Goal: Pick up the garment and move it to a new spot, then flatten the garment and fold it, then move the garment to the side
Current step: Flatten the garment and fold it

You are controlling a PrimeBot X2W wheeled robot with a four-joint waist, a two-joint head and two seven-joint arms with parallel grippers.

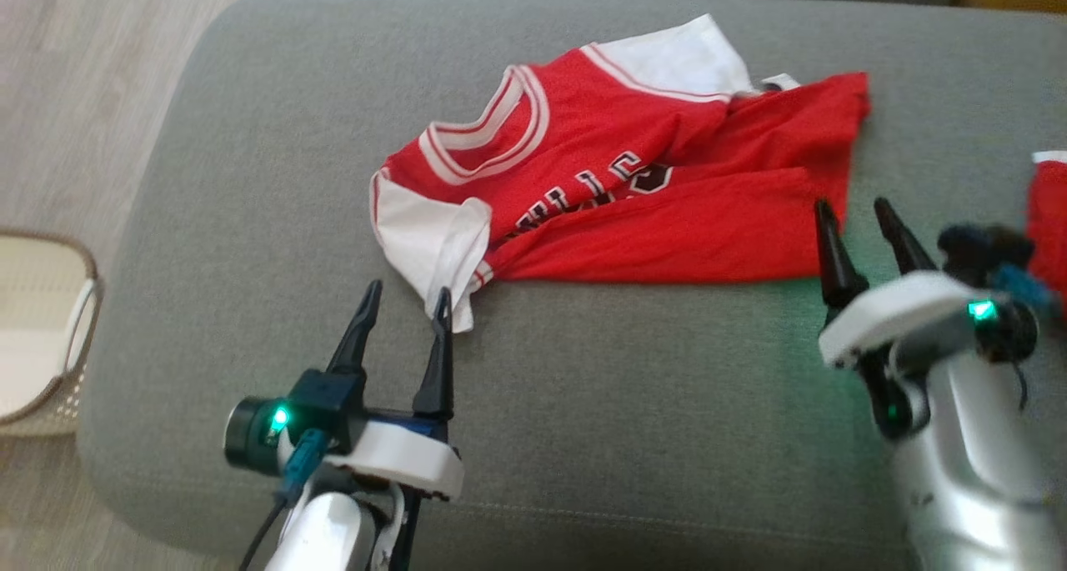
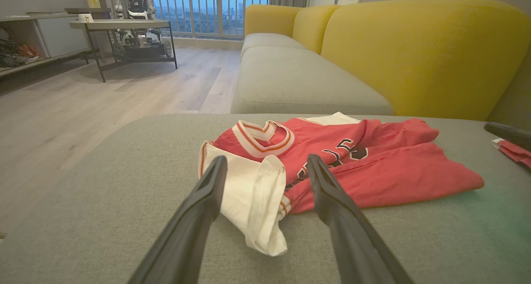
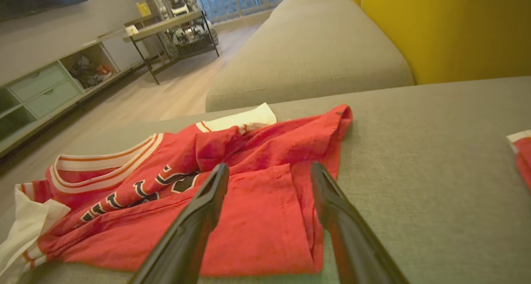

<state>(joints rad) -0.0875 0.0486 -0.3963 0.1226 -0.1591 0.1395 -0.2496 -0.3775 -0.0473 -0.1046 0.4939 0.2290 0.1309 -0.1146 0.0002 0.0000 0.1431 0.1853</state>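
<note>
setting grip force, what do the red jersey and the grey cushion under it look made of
Red jersey: thin, soft, matte cloth, probably a knit; it lies in limp folds and creases. Fibre cannot be told. Grey cushion: matte woven upholstery fabric, judging by its fine flecked texture and stitched seam; likely padded beneath.

Red jersey (image 1: 667, 229) on grey cushion (image 1: 600, 404)

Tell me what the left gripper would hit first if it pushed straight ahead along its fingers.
The left gripper would probably meet the white sleeve of the red jersey first, just beyond its open fingers; its height is unclear.
</note>
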